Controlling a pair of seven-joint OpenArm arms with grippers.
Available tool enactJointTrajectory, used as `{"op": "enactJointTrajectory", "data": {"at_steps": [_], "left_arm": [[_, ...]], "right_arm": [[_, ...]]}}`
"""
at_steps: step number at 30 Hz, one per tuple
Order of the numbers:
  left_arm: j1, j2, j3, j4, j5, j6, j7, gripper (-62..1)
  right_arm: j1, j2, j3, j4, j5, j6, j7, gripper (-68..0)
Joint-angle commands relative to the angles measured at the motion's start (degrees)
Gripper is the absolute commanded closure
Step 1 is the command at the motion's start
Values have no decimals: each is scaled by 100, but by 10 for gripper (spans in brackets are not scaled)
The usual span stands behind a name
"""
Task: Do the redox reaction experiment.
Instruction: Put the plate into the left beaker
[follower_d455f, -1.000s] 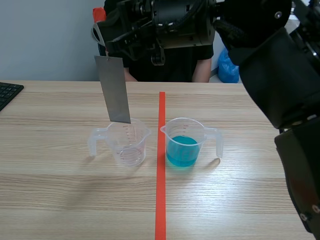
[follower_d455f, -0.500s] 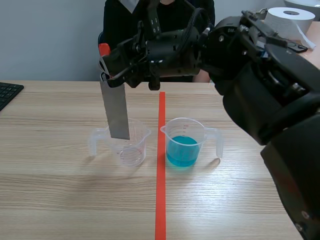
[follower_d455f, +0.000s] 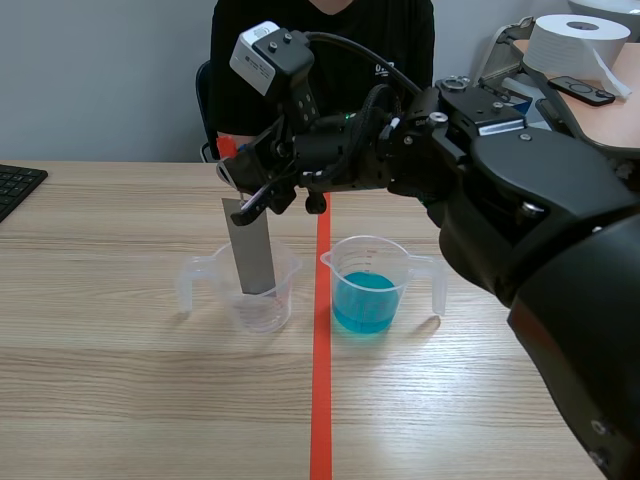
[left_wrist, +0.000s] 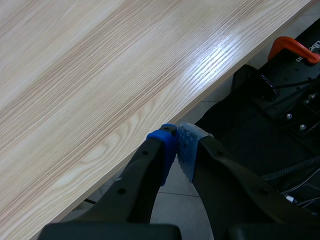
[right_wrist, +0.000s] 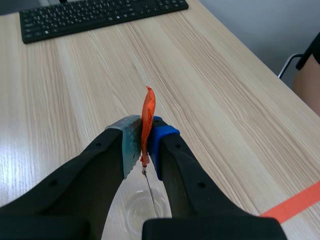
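Since the earlier frames the metal strip (follower_d455f: 252, 245) has descended. Its lower end now stands inside the empty beaker (follower_d455f: 278, 300), left of frame centre. The right gripper (follower_d455f: 235, 165) is clenched on the strip's orange tab (right_wrist: 148, 112), which probably keeps the strip vertical for dipping. The blue-solution beaker (follower_d455f: 368, 290) stands just right of the tape line (follower_d455f: 321, 400). The left gripper (left_wrist: 176, 145) is closed and holds nothing.

A black keyboard (follower_d455f: 15, 187) lies at the table's (follower_d455f: 120, 400) left edge; a white paper roll (follower_d455f: 572, 42) sits on another desk (follower_d455f: 622, 108).
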Motion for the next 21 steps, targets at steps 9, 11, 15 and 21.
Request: {"op": "enactJointTrajectory", "data": {"at_steps": [9,11,15,21], "left_arm": [[44,-33,7,68,-39,7,-101,-40],[44,-33,7,68,-39,7,-101,-40],[44,-33,7,68,-39,7,-101,-40],[44,-33,7,68,-39,7,-101,-40]], "right_arm": [[201,-31,28,63,-374,46,319,-51],[201,-31,28,63,-396,46,317,-105],[201,-33,24,63,-461,46,317,-250],[197,-31,-267,63,-391,46,361,-554]]}}
